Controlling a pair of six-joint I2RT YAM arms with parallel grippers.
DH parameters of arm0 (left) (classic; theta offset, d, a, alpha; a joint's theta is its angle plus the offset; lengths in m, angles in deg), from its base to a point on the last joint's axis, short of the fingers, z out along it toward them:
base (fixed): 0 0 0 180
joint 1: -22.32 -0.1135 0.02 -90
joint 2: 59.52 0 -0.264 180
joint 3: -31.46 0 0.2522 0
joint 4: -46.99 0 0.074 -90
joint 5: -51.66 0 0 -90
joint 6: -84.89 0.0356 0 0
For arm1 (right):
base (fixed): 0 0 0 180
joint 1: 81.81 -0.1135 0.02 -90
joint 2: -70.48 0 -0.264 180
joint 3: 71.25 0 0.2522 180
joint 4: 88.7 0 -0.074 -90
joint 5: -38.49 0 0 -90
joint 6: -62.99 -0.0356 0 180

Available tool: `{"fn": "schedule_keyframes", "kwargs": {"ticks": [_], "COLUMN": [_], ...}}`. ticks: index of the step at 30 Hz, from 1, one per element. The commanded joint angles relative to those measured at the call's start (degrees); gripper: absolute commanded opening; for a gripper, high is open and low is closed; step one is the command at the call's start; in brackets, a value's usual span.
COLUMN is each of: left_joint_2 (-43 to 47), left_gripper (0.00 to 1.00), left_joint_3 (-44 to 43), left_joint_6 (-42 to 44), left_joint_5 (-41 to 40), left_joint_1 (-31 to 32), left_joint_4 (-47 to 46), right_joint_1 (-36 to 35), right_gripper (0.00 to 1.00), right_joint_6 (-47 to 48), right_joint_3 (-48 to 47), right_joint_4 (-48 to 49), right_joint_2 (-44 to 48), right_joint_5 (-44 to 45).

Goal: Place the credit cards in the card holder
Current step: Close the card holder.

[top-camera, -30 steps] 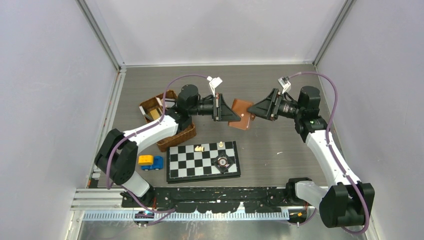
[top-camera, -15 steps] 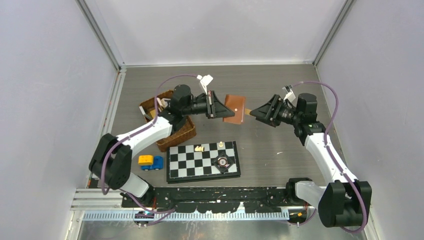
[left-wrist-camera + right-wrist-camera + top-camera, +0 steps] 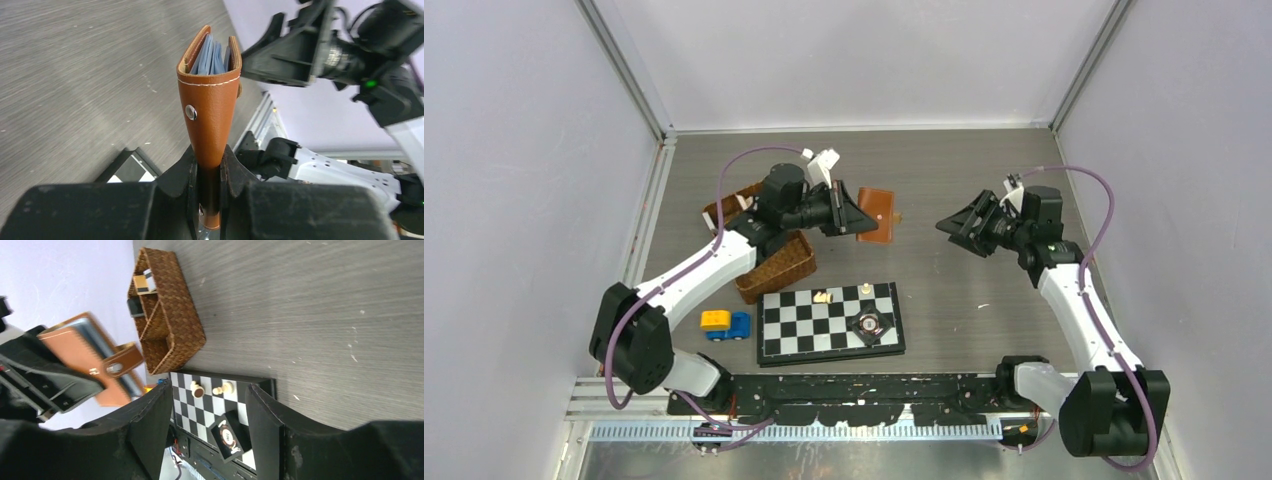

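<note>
Firmly pinched at its lower end by the left gripper [image 3: 210, 167], whose black jaws are closed narrowly on the leather, the tan-brown folding card holder [image 3: 210, 100] stands upright in the left wrist view, held above the grey wood-grain table [image 3: 944, 170]. Its smooth hide carries pale stitching along the rim and a round metal snap stud [image 3: 190, 112] on the face. Thin, flat grey-blue card sleeves [image 3: 209, 55] sit edge-on inside its open top. From the right wrist view a brown strap [image 3: 120, 362] crosses its side. The matte black right gripper [image 3: 209, 395] hangs well apart from it, jaws spread wide and empty. Nearby lie a brown woven wicker basket [image 3: 172, 315] with compartments and a glossy black-and-white chessboard [image 3: 829, 320].
</note>
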Motion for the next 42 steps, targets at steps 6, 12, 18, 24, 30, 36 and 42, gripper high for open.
{"fn": "schedule_keyframes", "kwargs": {"ticks": [6, 12, 18, 24, 30, 36, 42], "left_joint_2": [-1.2, -1.5, -1.6, -1.9, -1.8, -1.9, -2.1], "left_gripper": [0.0, 0.0, 0.0, 0.0, 0.0, 0.0, 0.0], "left_joint_3": [-5.8, -6.5, -7.0, -7.4, -7.5, -7.6, -7.7], "left_joint_6": [6.6, 7.8, 8.4, 8.7, 8.8, 8.9, 9.0], "left_joint_5": [-9.8, -12.0, -13.0, -13.0, -13.1, -13.1, -13.2], "left_joint_1": [4.3, 5.4, 5.8, 5.9, 6.0, 6.0, 6.0], "left_joint_4": [10.9, 13.1, 14.0, 14.3, 14.6, 14.9, 15.3], "right_joint_1": [-12.1, -18.5, -23.5, -26.0, -27.2, -27.6, -27.6], "right_gripper": [0.56, 0.5, 0.42, 0.41, 0.39, 0.27, 0.16], "right_joint_6": [-7.0, -5.4, -2.9, -2.4, -2.3, -2.4, -2.3], "right_joint_3": [-11.2, -14.8, -19.0, -20.1, -20.9, -20.9, -20.8], "right_joint_4": [-1.0, -5.4, -11.3, -12.3, -12.3, -11.9, -12.0], "right_joint_2": [-1.4, -5.5, -9.1, -10.9, -12.6, -12.6, -12.0], "right_joint_5": [11.5, 19.1, 25.1, 26.3, 27.0, 27.3, 27.7]}}
